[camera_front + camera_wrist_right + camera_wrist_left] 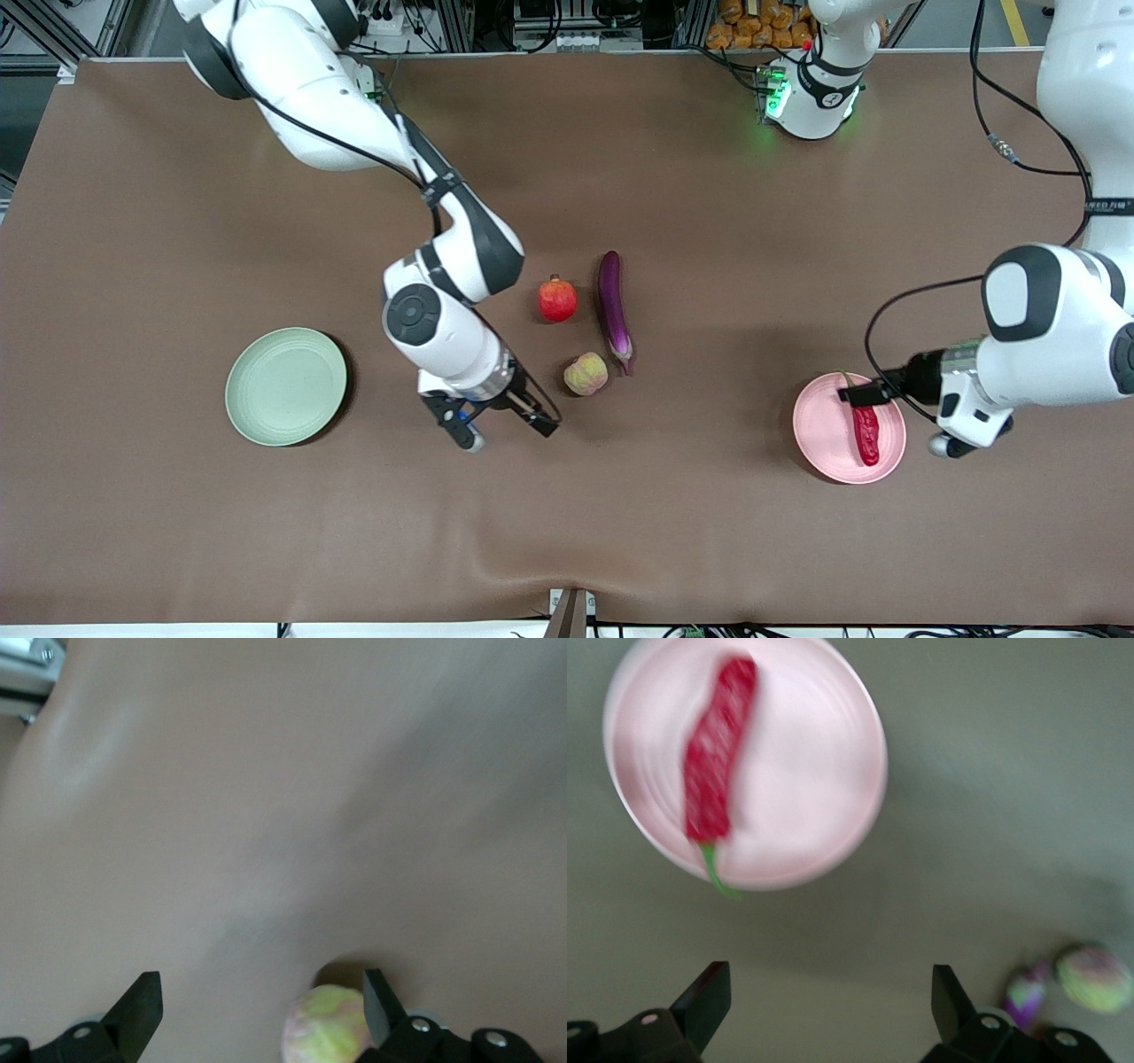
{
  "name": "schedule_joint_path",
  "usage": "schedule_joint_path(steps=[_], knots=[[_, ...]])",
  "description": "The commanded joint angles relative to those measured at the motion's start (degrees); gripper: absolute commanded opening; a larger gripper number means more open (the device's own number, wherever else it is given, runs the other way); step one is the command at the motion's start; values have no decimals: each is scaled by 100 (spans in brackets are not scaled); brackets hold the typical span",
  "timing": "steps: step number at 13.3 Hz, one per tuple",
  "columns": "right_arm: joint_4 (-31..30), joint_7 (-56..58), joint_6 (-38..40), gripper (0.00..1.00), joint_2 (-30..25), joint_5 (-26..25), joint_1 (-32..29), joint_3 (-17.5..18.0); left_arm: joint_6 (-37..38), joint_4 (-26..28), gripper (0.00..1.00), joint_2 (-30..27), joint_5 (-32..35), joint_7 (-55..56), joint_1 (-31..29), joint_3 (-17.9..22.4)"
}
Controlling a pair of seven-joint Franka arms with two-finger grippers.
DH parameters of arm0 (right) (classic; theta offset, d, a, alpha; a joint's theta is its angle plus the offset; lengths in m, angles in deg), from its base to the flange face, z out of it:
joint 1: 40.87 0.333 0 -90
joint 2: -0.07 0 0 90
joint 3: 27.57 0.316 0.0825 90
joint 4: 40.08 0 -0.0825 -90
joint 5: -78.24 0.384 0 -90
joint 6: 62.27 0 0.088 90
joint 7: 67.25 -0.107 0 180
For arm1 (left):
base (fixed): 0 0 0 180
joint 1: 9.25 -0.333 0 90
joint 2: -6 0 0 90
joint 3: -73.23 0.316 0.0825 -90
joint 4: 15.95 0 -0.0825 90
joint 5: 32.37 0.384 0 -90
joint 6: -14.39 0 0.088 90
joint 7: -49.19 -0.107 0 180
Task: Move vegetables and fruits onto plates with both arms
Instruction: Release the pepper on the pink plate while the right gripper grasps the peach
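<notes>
Your right gripper (pixel 503 427) hangs spread beside the ribbed fruit (pixel 586 373); your left gripper (pixel 873 392), also spread, is over the pink plate (pixel 824 425) holding the chili (pixel 866 431).

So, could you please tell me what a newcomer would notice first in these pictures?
Probably the red chili pepper lying alone on the pink plate at the left arm's end, with the open left pincer over the plate's rim. Mid-table, the open right pincer hangs beside the ribbed yellow-pink fruit, near the pomegranate and purple eggplant. The pale green plate holds nothing.
</notes>
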Motion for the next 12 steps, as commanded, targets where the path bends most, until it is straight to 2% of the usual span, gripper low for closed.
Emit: schedule_joint_path(steps=[1, 4, 7, 9, 12], knots=[[370, -216, -88, 100, 429, 129, 221, 7, 206, 444, 100, -410, 157, 888, 118, -446], [317, -513, 297, 100, 448, 137, 309, 7, 136, 857, 100, -446, 306, 1391, 409, -456], [344, -1024, 238, 100, 526, 155, 336, 7, -380, 1261, 100, -394, 333, 2391, 856, -465], [344, -1130, -42, 100, 649, 155, 449, 7, -645, 1525, 100, -402, 342, 2508, 1023, -491], [318, -1148, -79, 100, 746, 155, 520, 7, -1767, 2228, 100, -507, 333, 3023, 1357, -543]])
